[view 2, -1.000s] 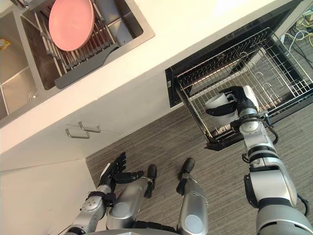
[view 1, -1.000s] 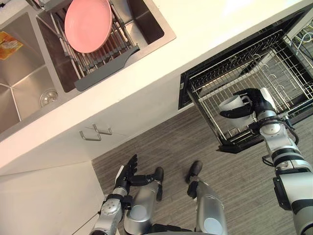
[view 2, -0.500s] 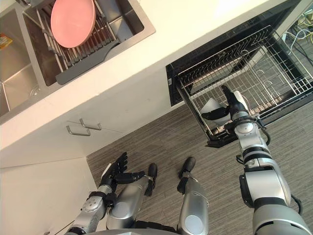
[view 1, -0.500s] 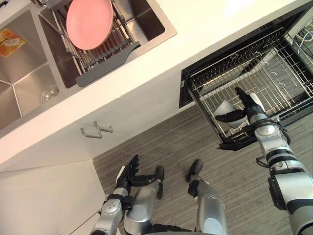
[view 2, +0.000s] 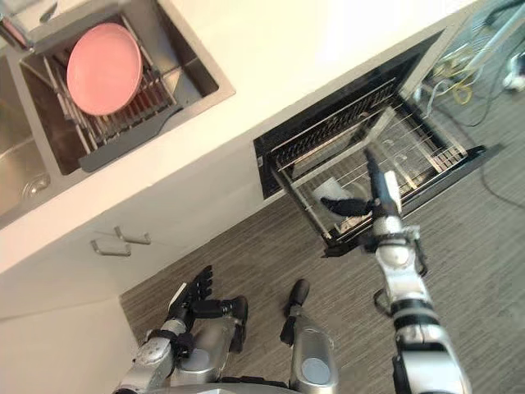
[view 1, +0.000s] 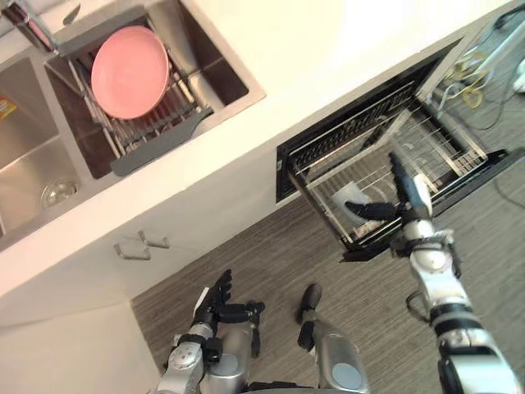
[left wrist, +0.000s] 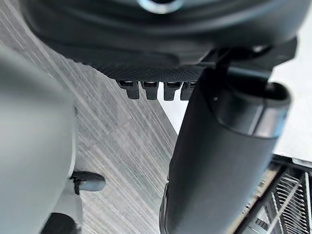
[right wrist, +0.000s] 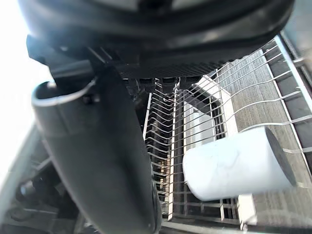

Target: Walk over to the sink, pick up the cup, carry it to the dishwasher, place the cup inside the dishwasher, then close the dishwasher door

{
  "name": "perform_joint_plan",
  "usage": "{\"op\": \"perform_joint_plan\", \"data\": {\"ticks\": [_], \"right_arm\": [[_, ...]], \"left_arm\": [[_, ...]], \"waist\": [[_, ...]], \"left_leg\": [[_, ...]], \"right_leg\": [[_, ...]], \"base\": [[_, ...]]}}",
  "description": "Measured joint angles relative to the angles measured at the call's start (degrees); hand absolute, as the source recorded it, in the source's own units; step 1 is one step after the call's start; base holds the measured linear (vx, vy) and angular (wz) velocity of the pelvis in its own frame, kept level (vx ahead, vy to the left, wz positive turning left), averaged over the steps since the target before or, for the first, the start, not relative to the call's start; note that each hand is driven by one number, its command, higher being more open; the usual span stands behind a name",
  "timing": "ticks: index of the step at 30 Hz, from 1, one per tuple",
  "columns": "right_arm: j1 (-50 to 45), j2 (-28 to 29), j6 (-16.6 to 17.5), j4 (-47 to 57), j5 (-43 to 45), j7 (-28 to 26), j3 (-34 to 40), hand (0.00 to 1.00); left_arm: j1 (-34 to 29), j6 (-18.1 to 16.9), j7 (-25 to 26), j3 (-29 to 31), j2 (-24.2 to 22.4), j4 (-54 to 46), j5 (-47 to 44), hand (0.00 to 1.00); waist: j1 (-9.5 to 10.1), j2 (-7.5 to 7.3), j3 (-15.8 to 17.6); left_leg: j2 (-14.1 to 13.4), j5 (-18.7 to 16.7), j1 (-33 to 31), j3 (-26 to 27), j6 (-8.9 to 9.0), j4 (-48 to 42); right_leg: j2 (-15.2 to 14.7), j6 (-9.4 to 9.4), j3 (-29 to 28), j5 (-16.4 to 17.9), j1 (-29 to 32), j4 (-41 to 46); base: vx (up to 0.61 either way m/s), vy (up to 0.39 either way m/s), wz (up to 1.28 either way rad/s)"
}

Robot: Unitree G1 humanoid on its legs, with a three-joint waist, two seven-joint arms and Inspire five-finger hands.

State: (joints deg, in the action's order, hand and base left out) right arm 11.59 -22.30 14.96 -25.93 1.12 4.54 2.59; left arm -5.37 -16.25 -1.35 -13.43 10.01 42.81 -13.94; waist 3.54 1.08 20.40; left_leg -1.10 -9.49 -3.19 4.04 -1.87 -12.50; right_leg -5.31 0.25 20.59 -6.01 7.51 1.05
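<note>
- The right hand [view 1: 409,199] hovered over the pulled-out dishwasher rack [view 1: 435,144], fingers straight and apart, clasping nothing.
- The white cup [right wrist: 234,163] lay on its side in the rack, just beside that hand's thumb.
- The left hand [view 1: 215,302] hung low above the floor [view 1: 271,263], fingers spread.

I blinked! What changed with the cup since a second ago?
The right hand opened and let go of the cup, which now rests in the rack, apart from the hand. The left hand stayed low and open; the plate stayed put.
</note>
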Motion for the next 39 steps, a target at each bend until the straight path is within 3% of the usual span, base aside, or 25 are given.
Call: {"op": "perform_joint_plan", "data": {"ticks": [6,7,12,17,23,26,27,30,32,33,34,36,39], "right_arm": [[-12.2,7.1,2.5,11.3,-0.3,-0.3,2.1,1.00],[-14.6,8.9,4.1,14.2,-0.3,-0.4,2.3,1.00],[-19.6,14.1,7.7,18.9,-1.4,-1.6,2.9,1.00],[-23.9,17.6,10.2,20.9,-4.1,-3.2,1.6,1.00],[-27.9,18.4,10.5,24.1,-4.1,-6.1,1.6,1.00],[-30.2,17.8,10.5,27.2,-4.0,-5.7,2.3,1.00],[-30.1,17.1,10.5,28.5,-4.0,-5.3,3.1,1.00],[-29.6,17.1,11.4,30.0,-4.0,-6.0,3.1,1.00],[-28.5,17.0,11.5,30.1,-4.1,-7.1,2.6,1.00],[-28.3,17.0,11.5,30.1,-4.0,-7.4,2.6,1.00],[-28.1,16.9,11.5,30.1,-3.5,-8.0,2.6,1.00],[-28.1,16.7,11.5,29.9,-3.2,-8.0,2.6,1.00],[-28.1,16.5,11.5,29.0,-3.0,-6.8,2.7,1.00]], "left_arm": [[-3.7,0.0,0.3,1.6,-1.1,2.4,2.8,1.00],[-4.3,0.1,0.6,2.3,-1.6,3.0,2.9,1.00],[-4.4,0.1,1.0,3.7,-2.1,4.8,3.9,1.00],[-5.7,-0.7,1.1,6.4,-2.2,5.3,3.8,1.00],[-6.5,-1.8,0.9,8.0,-2.2,5.4,3.9,1.00],[-6.9,-2.0,-1.1,8.4,-2.3,5.3,4.0,1.00],[-7.0,-2.5,-1.7,8.6,-2.6,5.3,3.7,1.00],[-7.0,-3.2,-2.0,9.0,-2.8,5.2,2.5,1.00],[-7.4,-3.3,-2.7,9.8,-3.0,5.4,1.2,1.00],[-7.5,-3.4,-2.8,9.8,-3.0,5.4,1.2,1.00],[-7.6,-3.8,-2.8,9.9,-2.7,5.4,1.1,1.00],[-7.7,-3.9,-2.7,9.9,-2.3,5.3,1.2,1.00],[-8.1,-4.2,-2.4,9.7,-1.6,5.2,1.8,1.00]], "waist": [[-1.26,-0.03,-6.8],[-1.55,-0.01,-8.0],[-1.94,-0.82,-9.7],[-1.97,-2.14,-11.3],[-1.99,-1.96,-11.3],[-3.17,-1.83,-11.3],[-2.83,-1.76,-11.4],[-1.21,-1.82,-11.4],[-1.20,-1.85,-11.4],[-1.18,-1.91,-11.4],[-1.31,-2.08,-11.2],[-1.43,-2.63,-11.1],[-1.94,-3.23,-11.2]], "left_leg": [[0.0,0.2,5.4,1.3,0.34,4.3],[0.0,0.3,6.5,1.7,0.44,5.0],[0.0,0.2,9.5,2.2,0.69,6.3],[-0.5,-1.1,12.0,2.5,3.08,6.4],[-1.7,-1.8,11.6,3.8,4.20,3.4],[-3.8,-1.3,9.1,11.3,3.47,1.1],[-3.6,-1.1,7.8,12.5,2.72,-0.2],[-1.3,-2.4,7.4,12.3,1.34,-1.1],[0.4,-3.7,7.1,12.4,-0.77,-3.3],[0.9,-4.6,6.8,12.3,-2.09,-4.6],[1.3,-7.3,6.4,11.6,-2.89,-7.7],[1.8,-9.3,6.5,10.8,-2.17,-9.4],[2.7,-9.4,7.4,7.7,-2.06,-9.7]], "right_leg": [[1.3,0.72,-0.9,-1.8,-5.6,-6.0],[1.4,0.75,-1.4,-1.7,-6.1,-6.1],[1.4,0.93,-1.8,-1.5,-8.4,-6.3],[1.8,0.76,-2.0,-1.2,-11.1,-6.3],[1.6,0.47,0.4,0.7,-12.7,-4.4],[-2.0,1.26,6.1,5.4,-11.2,3.0],[-4.8,2.33,7.5,8.7,-8.9,9.2],[-9.1,3.53,6.5,12.3,-5.6,17.5],[-12.1,4.32,5.6,14.9,-3.8,23.7],[-13.4,4.04,5.1,16.4,-3.0,26.9],[-15.8,2.94,4.7,19.6,-1.8,36.1],[-17.6,2.82,4.3,19.9,-0.8,41.3],[-17.2,1.69,-3.4,18.2,1.7,48.1]], "base": [[0.10,0.041,-0.13],[0.06,0.072,-0.20],[-0.01,0.047,-0.07],[-0.02,0.016,-0.03],[0.00,0.002,0.23],[-0.05,0.056,1.04],[-0.04,0.095,0.71],[0.00,0.133,0.21],[0.03,0.081,0.05],[0.10,0.033,0.13],[0.12,0.022,0.14],[0.11,0.008,0.19],[0.15,0.000,0.55]]}}
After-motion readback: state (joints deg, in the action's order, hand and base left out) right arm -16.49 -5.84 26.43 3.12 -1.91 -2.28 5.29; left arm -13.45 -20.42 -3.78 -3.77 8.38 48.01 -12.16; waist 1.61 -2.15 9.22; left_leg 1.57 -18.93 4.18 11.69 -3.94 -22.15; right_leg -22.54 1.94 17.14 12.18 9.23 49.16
